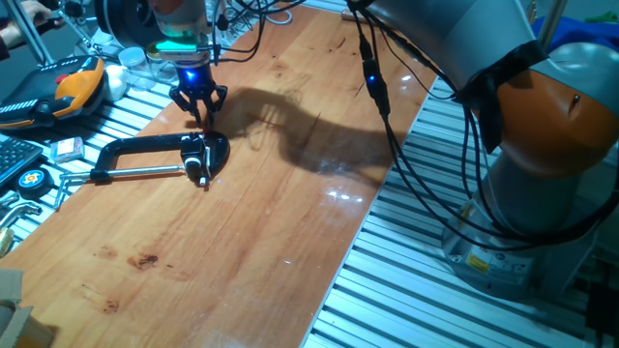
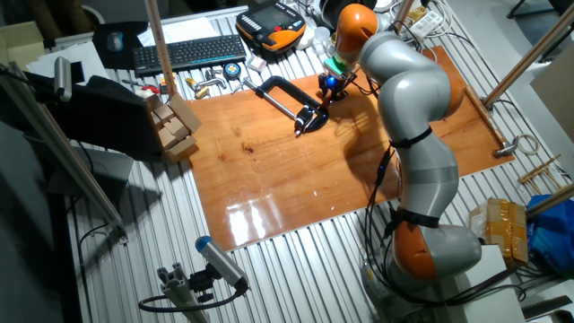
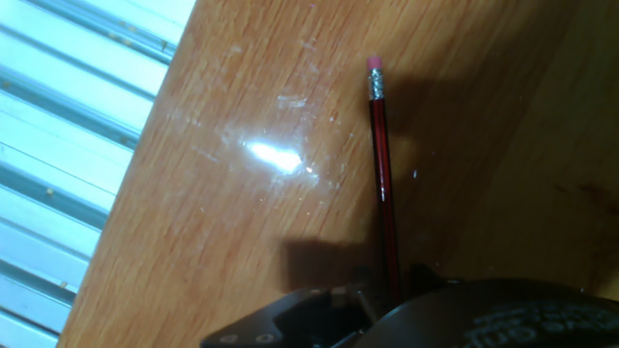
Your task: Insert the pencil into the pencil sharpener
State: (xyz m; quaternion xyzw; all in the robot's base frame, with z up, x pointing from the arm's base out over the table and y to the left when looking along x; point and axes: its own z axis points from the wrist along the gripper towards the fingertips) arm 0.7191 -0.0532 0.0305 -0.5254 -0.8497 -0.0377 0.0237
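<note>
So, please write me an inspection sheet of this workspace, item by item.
Surface: wooden board on a slatted metal table; glare spots, mostly bare.
Pencil: red pencil, pink eraser, lying on the board, its lower end hidden behind the pincer.
Pencil sharpener: not clearly made out.
Clutter: black C-clamp on the board; keyboard and tape measure beside it.
Pincer: pincer just above the clamp end; partly shut.
Cables: black cables hang along the arm.
Surroundings: cardboard boxes, metal poles.
</note>
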